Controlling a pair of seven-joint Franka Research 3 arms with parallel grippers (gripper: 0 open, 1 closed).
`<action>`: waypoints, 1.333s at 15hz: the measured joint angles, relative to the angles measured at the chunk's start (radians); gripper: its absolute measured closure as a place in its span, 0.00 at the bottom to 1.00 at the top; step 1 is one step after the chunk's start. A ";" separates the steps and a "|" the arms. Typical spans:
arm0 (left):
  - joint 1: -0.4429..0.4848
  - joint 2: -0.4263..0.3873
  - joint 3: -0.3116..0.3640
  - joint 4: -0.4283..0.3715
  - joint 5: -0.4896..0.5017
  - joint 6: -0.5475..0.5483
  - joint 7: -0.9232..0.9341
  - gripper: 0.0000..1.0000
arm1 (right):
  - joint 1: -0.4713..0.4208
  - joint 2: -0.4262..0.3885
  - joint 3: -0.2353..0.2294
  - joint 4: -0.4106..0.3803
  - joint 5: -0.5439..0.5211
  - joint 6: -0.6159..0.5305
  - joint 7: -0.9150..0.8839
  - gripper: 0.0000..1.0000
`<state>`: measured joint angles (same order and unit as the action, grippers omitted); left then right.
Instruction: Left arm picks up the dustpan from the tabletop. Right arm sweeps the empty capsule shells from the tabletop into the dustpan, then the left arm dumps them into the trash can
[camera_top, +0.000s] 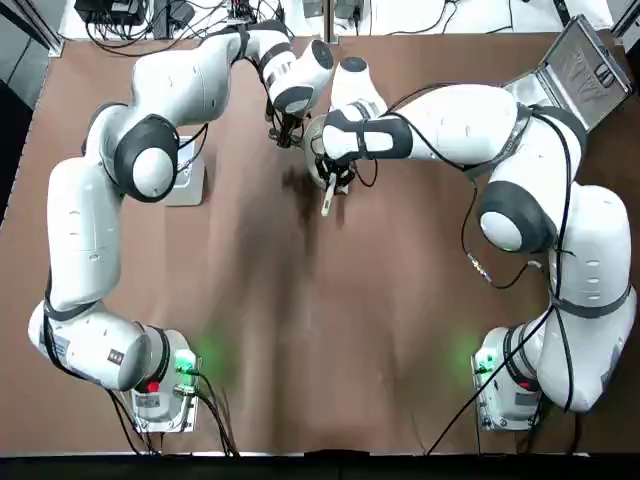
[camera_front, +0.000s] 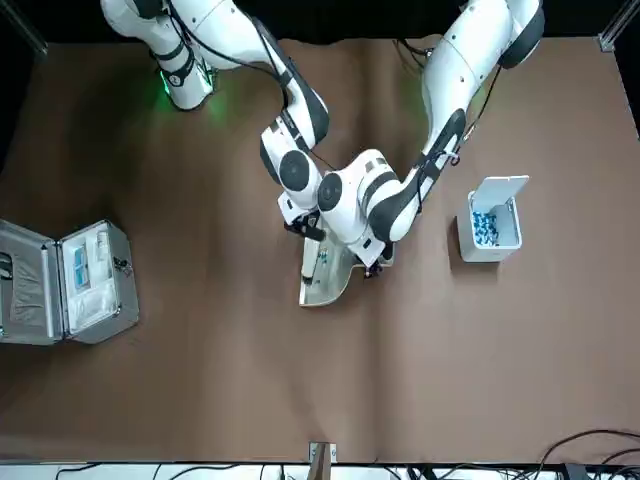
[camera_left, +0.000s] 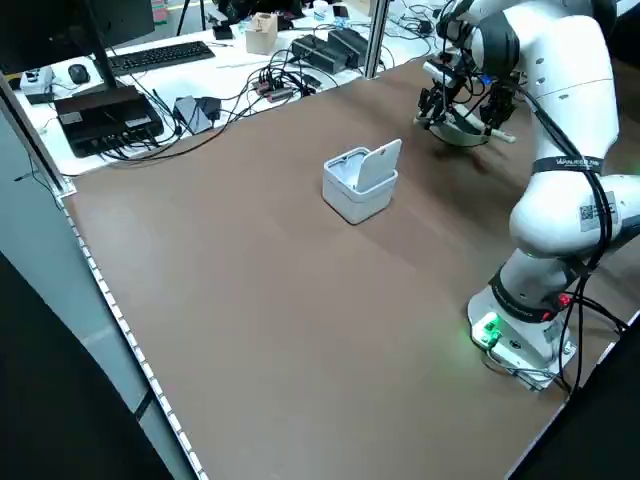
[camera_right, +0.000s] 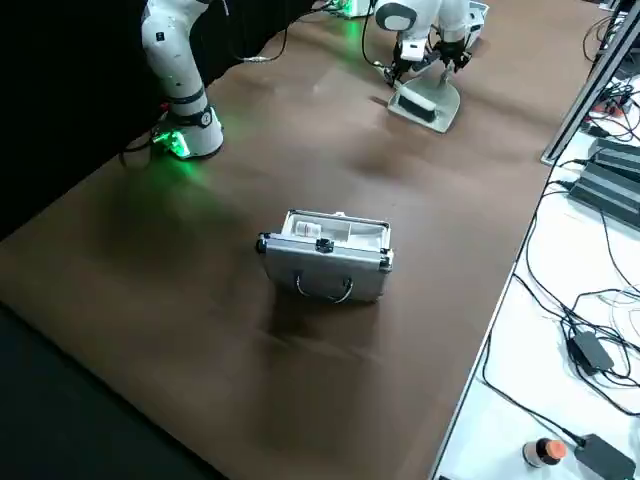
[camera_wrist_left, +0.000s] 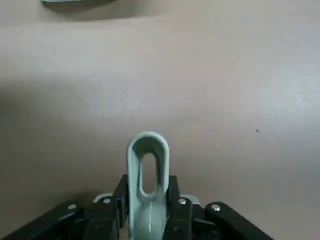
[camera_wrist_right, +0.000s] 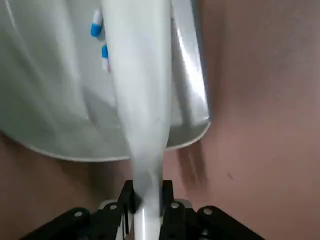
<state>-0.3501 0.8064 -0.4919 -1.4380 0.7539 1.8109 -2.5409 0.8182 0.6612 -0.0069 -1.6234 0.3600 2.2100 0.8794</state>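
The cream dustpan (camera_front: 322, 282) sits low at the table's middle, its flared mouth facing the right arm's side. My left gripper (camera_wrist_left: 147, 192) is shut on its looped handle (camera_wrist_left: 147, 160). My right gripper (camera_wrist_right: 145, 200) is shut on the white brush (camera_wrist_right: 137, 100), which reaches over the dustpan (camera_wrist_right: 50, 100). Two blue empty capsule shells (camera_wrist_right: 96, 30) lie inside the pan beside the brush, and blue specks (camera_front: 322, 258) show in it from the front. The trash can (camera_front: 490, 232) stands open on the left arm's side, with blue shells inside. Both grippers (camera_top: 285, 135) (camera_top: 335, 180) meet over the pan.
An open silver metal case (camera_front: 70, 280) lies at the far corner on the right arm's side. The trash can (camera_left: 360, 182) stands a short way from the pan. Cables and equipment (camera_left: 150, 100) lie beyond the table's far edge.
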 joint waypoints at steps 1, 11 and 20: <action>0.000 0.000 0.000 0.000 0.000 0.000 0.000 0.67 | 0.005 0.002 0.001 0.004 0.005 -0.002 0.001 0.74; 0.002 0.000 0.001 0.003 -0.006 -0.001 0.001 0.67 | 0.020 0.006 -0.003 0.054 0.034 -0.040 0.021 0.74; 0.002 0.000 0.001 0.005 -0.009 -0.005 0.004 0.67 | -0.003 0.006 -0.009 0.071 0.035 -0.104 -0.011 0.74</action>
<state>-0.3481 0.8066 -0.4907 -1.4328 0.7448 1.8062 -2.5368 0.8149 0.6673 -0.0163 -1.5528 0.3949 2.1062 0.8683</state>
